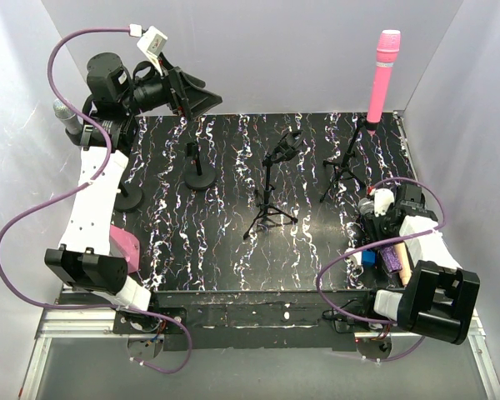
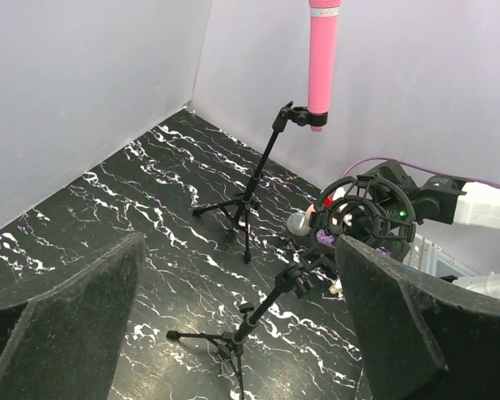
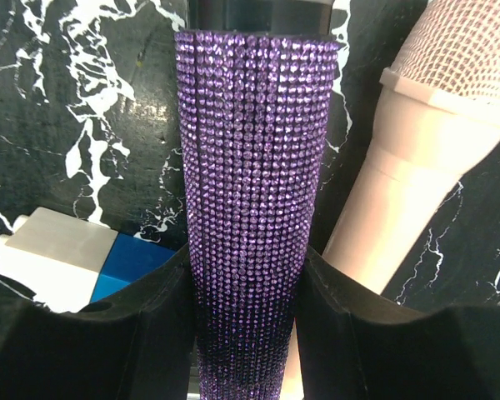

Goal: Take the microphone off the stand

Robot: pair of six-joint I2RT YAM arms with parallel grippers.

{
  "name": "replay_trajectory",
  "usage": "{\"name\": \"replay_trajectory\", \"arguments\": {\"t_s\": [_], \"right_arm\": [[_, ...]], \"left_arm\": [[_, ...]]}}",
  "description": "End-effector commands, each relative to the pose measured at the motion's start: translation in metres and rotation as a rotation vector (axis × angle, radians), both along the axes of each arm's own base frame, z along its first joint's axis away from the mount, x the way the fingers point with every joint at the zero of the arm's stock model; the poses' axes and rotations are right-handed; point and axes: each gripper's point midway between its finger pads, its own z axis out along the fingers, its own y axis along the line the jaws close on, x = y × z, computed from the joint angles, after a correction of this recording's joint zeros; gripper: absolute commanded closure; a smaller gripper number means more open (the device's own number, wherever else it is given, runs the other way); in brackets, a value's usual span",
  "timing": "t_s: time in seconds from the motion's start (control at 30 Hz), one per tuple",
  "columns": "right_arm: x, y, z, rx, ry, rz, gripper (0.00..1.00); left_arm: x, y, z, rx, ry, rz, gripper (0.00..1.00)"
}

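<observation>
A pink microphone (image 1: 385, 77) stands upright in the clip of a black tripod stand (image 1: 347, 162) at the back right; in the left wrist view the microphone (image 2: 323, 58) and its stand (image 2: 254, 179) are far ahead. My left gripper (image 1: 192, 92) is raised at the back left, well away from them, and it (image 2: 233, 333) is open with nothing between its fingers. My right gripper (image 1: 389, 242) is low at the right side, shut on a purple rhinestone microphone (image 3: 254, 167), which also shows from above (image 1: 393, 258).
A second tripod with an unoccupied shock mount (image 1: 283, 150) stands mid-table. Two round-base stands (image 1: 200, 171) sit at the left. A cream microphone (image 3: 408, 158) and a white-and-blue block (image 3: 67, 258) lie beside the right gripper. Grey walls enclose the table.
</observation>
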Motion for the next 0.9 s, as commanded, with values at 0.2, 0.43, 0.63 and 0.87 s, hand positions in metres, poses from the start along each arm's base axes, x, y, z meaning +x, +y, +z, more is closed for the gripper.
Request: {"name": "replay_trajectory", "arguments": {"t_s": [0.2,0.43,0.63,0.87], "right_arm": [[0.013,-0.007,-0.002,-0.030,-0.061,0.008,0.47],[0.013,-0.010,0.002,-0.039,-0.069,-0.030,0.30],[0.018,-0.009,0.044,-0.019,-0.104,-0.101,0.22],[0.002,0.027,0.143,0.145,-0.243,-0.106,0.17]], "left_arm": [[-0.006,0.004,0.008,0.006,-0.020,0.018,0.02],[0.002,0.004,0.006,-0.010,0.002,0.028,0.02],[-0.015,-0.003,-0.023,0.026,0.021,-0.092,0.03],[-0.042,-0.007,-0.051,0.097,-0.050,-0.226,0.03]]}}
